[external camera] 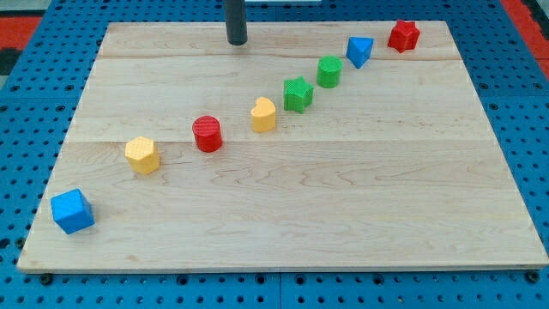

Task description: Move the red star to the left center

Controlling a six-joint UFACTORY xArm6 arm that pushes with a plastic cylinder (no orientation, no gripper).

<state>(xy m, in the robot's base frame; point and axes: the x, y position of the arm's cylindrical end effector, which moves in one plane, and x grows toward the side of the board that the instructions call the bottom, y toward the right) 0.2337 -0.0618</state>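
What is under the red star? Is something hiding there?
Only the wooden board shows around the red star. It sits flat there, so the spot beneath it is covered. My tip is far off to the view's left.

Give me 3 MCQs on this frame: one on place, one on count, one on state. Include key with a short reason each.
1. Where is the red star?
A. the view's bottom left corner
B. the view's top right, beside the blue block
C. centre of the board

2. How many blocks are on the board?
A. five
B. eight
C. ten

3. What is my tip doing?
A. touching no block, near the view's top edge
B. pressed against the red star
C. resting on the yellow heart

Key:
1 B: the star ends the diagonal row at the view's top right.
2 B: two blue, two yellow, two red, two green, counting the blue cube, yellow hexagon, red cylinder, green star and green cylinder.
3 A: bare wood surrounds the tip, well to the view's left of the star.
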